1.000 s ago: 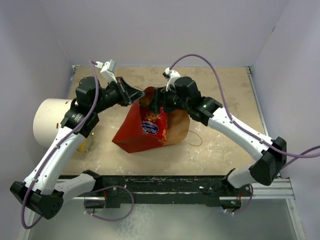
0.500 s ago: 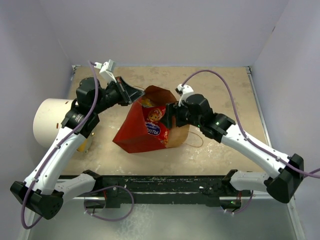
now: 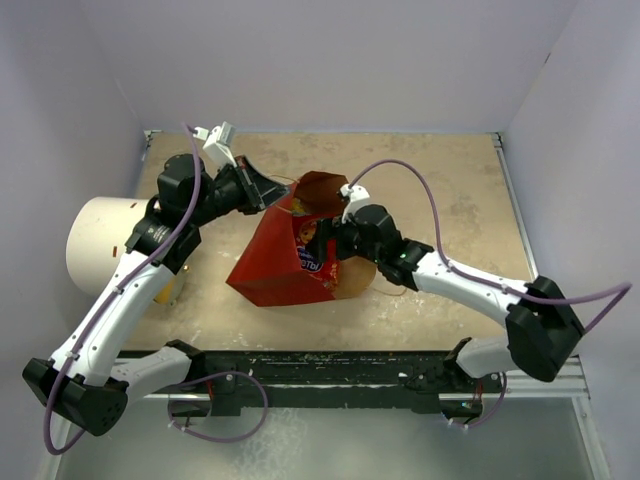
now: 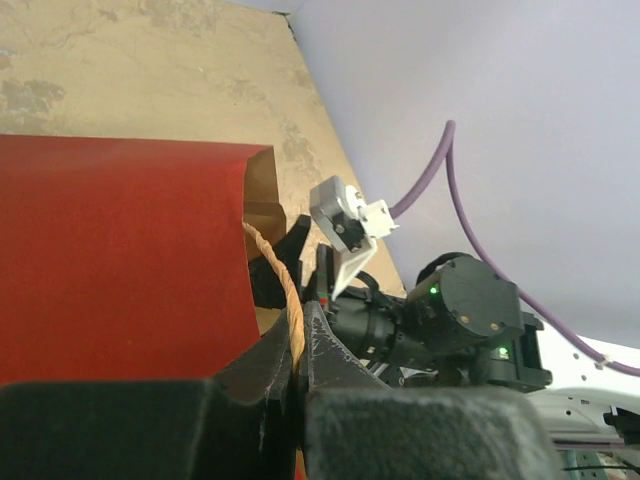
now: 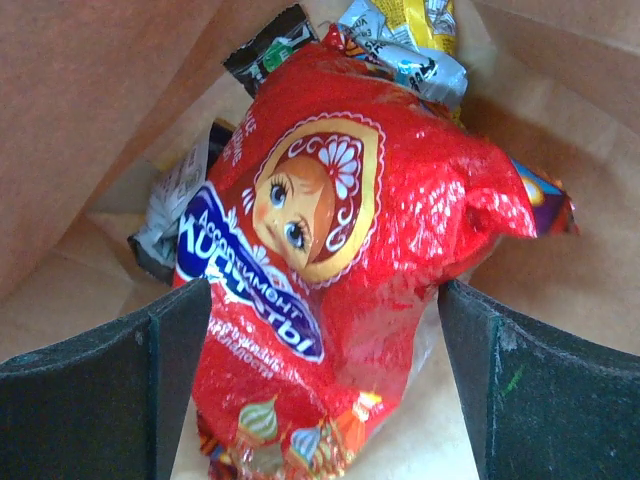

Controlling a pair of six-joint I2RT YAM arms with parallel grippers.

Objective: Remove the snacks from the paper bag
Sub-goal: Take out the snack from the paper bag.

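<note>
- The paper bag [image 3: 262, 270] lies tipped over a little left of the middle of the overhead view. Its red outside faces up and its mouth opens toward the upper right.
- The left gripper [image 4: 298, 345] sits at the bottom centre of its own camera's view. It is pinched tight on the tan string handle [image 4: 283, 285], which curves up from between the fingers to the bag's rim.
- From overhead, the left arm reaches in from the lower left and meets the bag at its upper left edge.
- The right gripper [image 5: 320, 330] is inside the bag's mouth with its jaws spread wide. One dark finger [image 5: 100, 400] is at the lower left of its frame and the other at the lower right.
- Between them lies a red glossy snack bag [image 5: 340, 230] with a doll's face in a round frame and a blue-white logo, filling the centre of that view. I cannot tell whether either finger touches it.
- At the top of that frame, a dark pack [image 5: 268, 45] and a yellow-and-silver pack [image 5: 405, 35] poke out from behind it.
- A silver-grey packet [image 5: 165, 210] lies at its left, and a purple-and-orange wrapper [image 5: 545, 200] shows at its right.
- All of these rest on the bag's brown kraft inside.
- A white cylinder [image 3: 100, 245] stands at the left edge of the overhead view, beside the left arm and apart from the bag.
- The table [image 3: 450, 190] has a sandy, mottled top.
</note>
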